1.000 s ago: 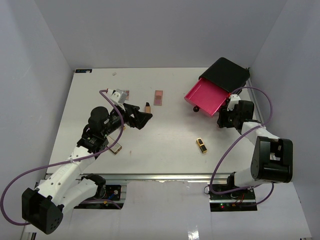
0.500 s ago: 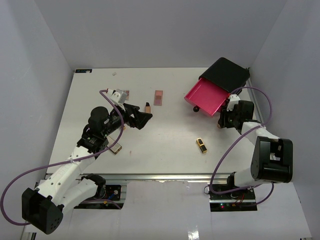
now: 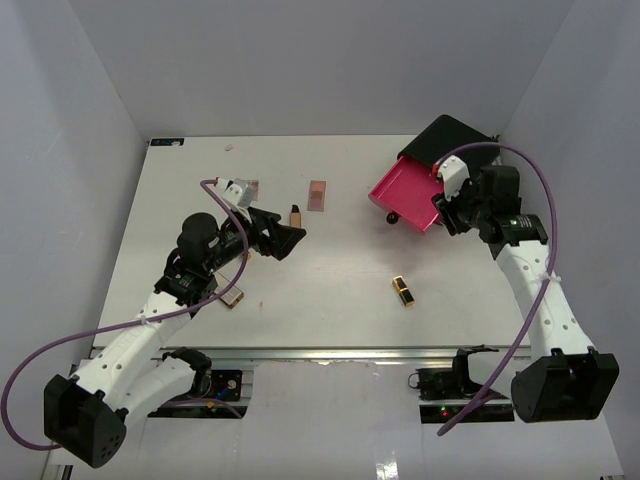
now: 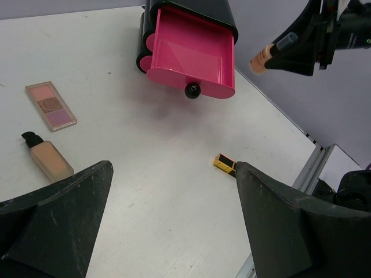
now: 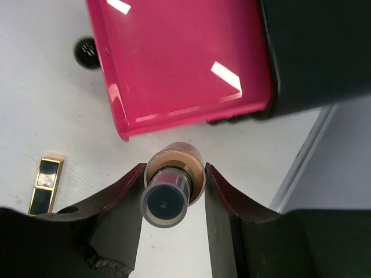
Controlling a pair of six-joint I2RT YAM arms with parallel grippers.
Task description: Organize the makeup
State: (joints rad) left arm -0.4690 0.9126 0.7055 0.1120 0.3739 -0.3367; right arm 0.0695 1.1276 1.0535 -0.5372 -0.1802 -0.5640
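My right gripper [image 5: 174, 169] is shut on a small tan bottle [image 5: 181, 155] with a dark cap, held in the air just off the near edge of the open pink drawer [image 5: 179, 58]. The left wrist view shows the same bottle [image 4: 262, 57] sticking out of the right gripper [image 4: 290, 51]. My left gripper [image 4: 174, 168] hangs open and holds nothing above the table's middle. On the table lie a tan-pink palette [image 4: 51, 105], a tan foundation bottle [image 4: 49, 159] and a black-and-gold lipstick [image 4: 224, 164].
The black box [image 3: 455, 145] stands at the far right corner with its pink drawer [image 3: 410, 195] pulled out towards the table's middle. A brown case [image 3: 235, 299] lies by the left arm, and a pink compact [image 3: 250, 187] lies behind the left wrist.
The right jaws closed on the tan bottle. The right arm then rose and moved towards the pink drawer with it. The left arm stayed still.
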